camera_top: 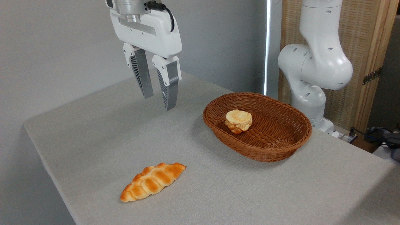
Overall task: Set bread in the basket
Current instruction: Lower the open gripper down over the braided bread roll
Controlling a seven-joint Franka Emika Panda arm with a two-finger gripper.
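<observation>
The white two-finger gripper [159, 95] hangs empty at upper left, jaws parted; the long braided golden-orange loaf [153, 182] lies lower left, well apart from the oval brown wicker basket [282, 150]. Best descend over its middle, fingers spanning its narrow width

arm [315, 62]: top cut off | clutter [386, 139]: right edge, unclear

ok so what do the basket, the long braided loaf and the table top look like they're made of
The basket looks like brown woven wicker or rattan, matte, with visible strands. The braided loaf is glossy golden-orange with very even bumps, so possibly a foam or plastic replica, though real bread can't be ruled out. The table seems covered in pale grey cloth with a fine weave.
</observation>
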